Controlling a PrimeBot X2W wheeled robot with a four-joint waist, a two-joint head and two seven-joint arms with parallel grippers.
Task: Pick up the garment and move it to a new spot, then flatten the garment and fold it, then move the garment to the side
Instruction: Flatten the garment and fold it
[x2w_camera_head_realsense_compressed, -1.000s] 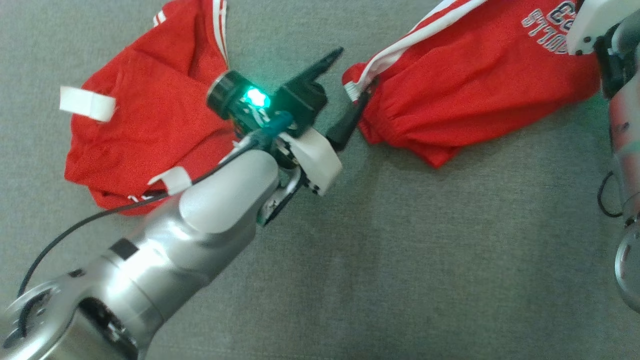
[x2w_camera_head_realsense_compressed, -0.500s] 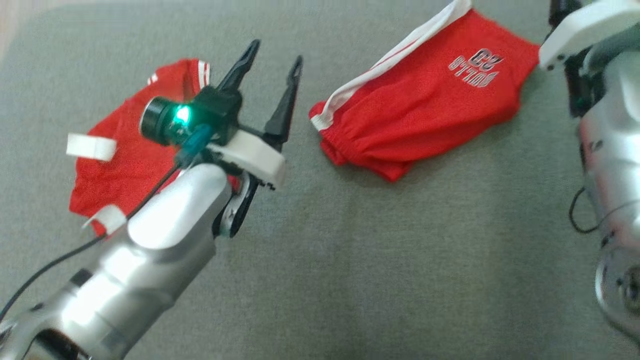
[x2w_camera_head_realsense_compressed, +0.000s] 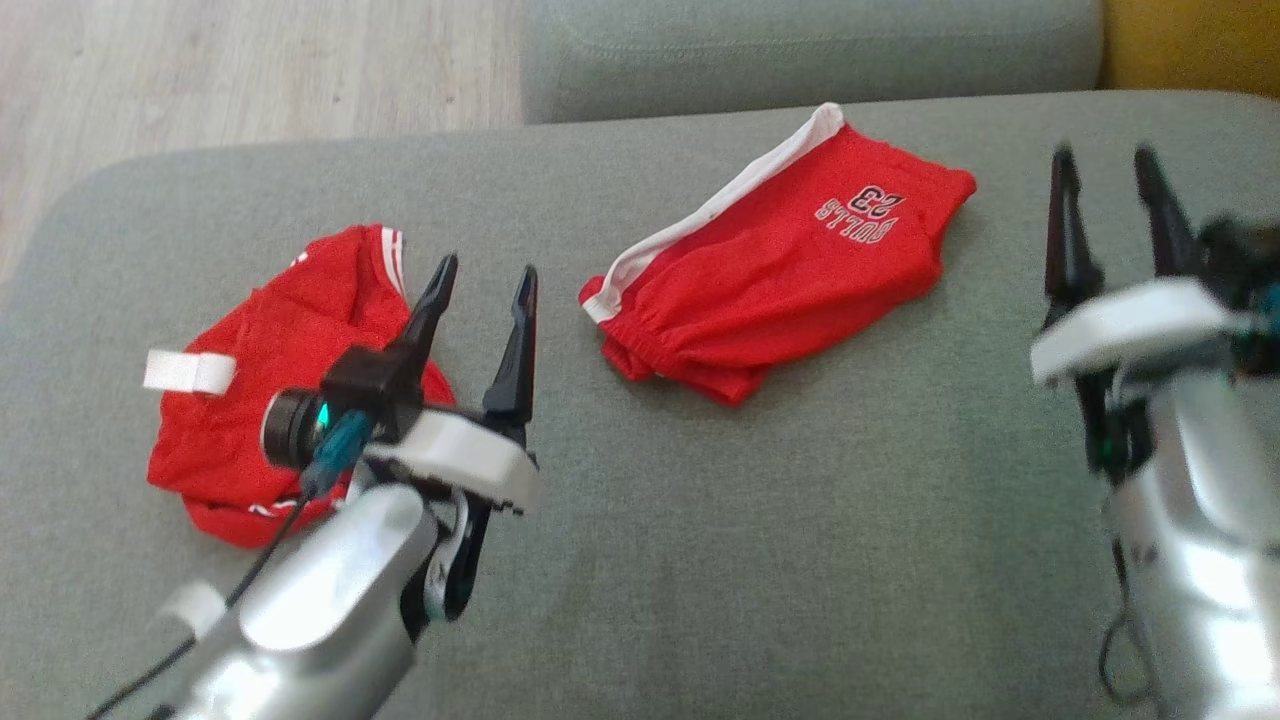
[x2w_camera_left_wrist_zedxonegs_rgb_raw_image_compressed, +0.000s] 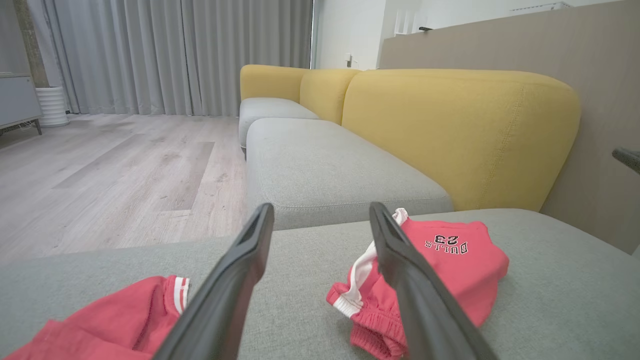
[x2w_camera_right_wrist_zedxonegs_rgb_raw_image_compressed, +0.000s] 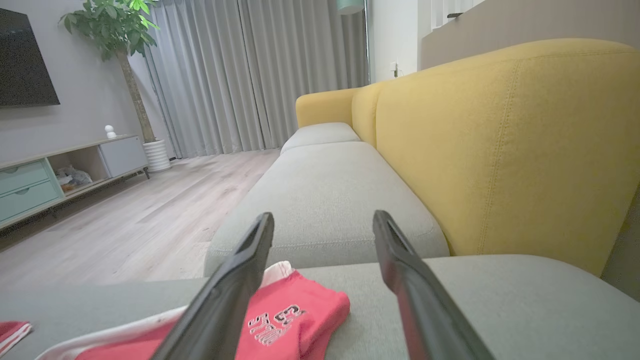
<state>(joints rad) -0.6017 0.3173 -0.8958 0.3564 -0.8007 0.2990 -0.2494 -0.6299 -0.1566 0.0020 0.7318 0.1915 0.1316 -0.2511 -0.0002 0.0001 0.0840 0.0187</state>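
On the grey seat (x2w_camera_head_realsense_compressed: 760, 520) the shorts (x2w_camera_head_realsense_compressed: 770, 270) lie diagonally, waistband (x2w_camera_head_realsense_compressed: 665, 352) end nearer; left pincer (x2w_camera_head_realsense_compressed: 489, 268) and right pincer (x2w_camera_head_realsense_compressed: 1102, 155) gape.

shorts (x2w_camera_head_realsense_compressed: 780, 270) on cushion (x2w_camera_head_realsense_compressed: 750, 560), back centre | top (x2w_camera_head_realsense_compressed: 240, 430) on it too, left of shorts, apart | left gripper (x2w_camera_head_realsense_compressed: 489, 268) between them, beside top | right gripper (x2w_camera_head_realsense_compressed: 1102, 155) right of shorts | second seat (x2w_camera_head_realsense_compressed: 800, 50) behind shorts | floor (x2w_camera_head_realsense_compressed: 250, 70) behind-left

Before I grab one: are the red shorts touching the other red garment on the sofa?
Apart. The head view shows bare grey cushion between the red shorts and the crumpled red garment.
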